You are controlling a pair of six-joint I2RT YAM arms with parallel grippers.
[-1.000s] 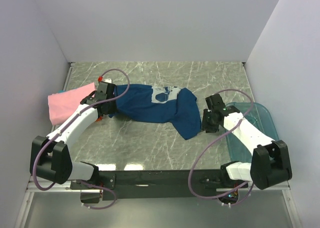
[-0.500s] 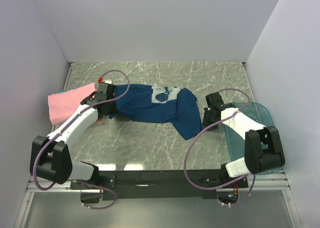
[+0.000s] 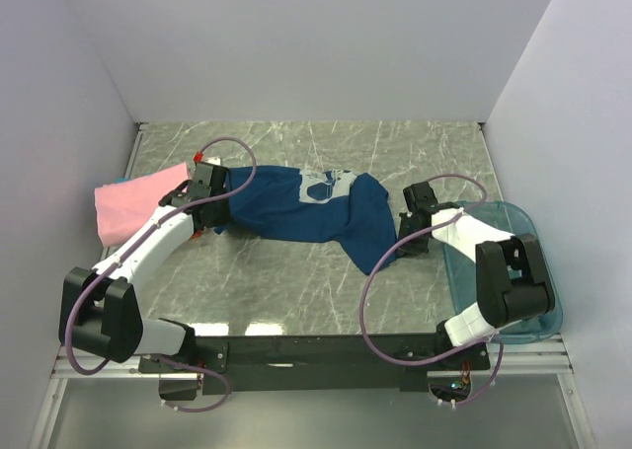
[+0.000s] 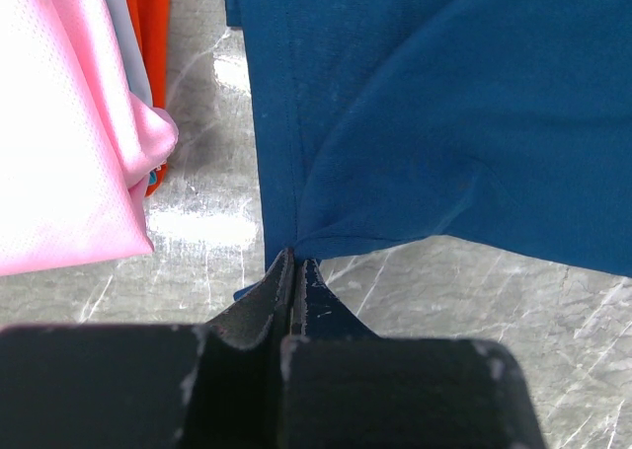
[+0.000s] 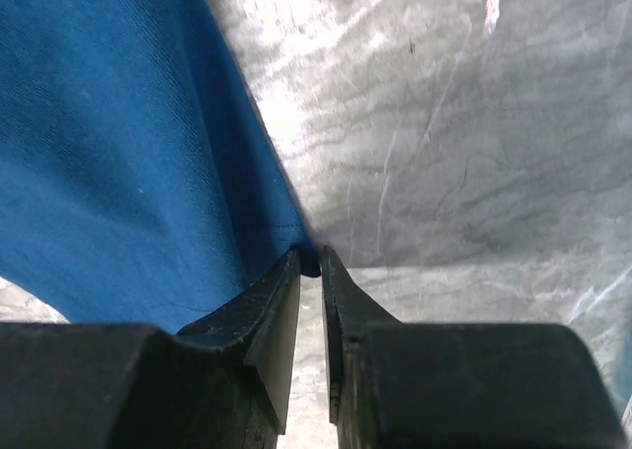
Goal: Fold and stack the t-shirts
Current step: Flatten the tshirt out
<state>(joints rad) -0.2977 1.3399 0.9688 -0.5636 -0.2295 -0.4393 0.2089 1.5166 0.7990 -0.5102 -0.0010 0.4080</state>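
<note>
Cloth is lying bunched across the middle of the table: the navy-blue t-shirt is stretching from near the left edge toward the right edge, rumpled, with a pale print showing on its far side. At its left border the left gripper is clamping a fold, fingers pressed fully together and the fabric puckering into the tips. At its right border the right gripper is nipping the hem, fingers almost touching with only a sliver between them. Against the left edge a pink t-shirt is sitting on top of an orange t-shirt. The navy-blue t-shirt is looking light, thin and limp, so it is likely going to sag wherever it is unsupported. Taking it by hems or shoulder seams, both sides at once, is looking the surest way to spread it for folding.
</note>
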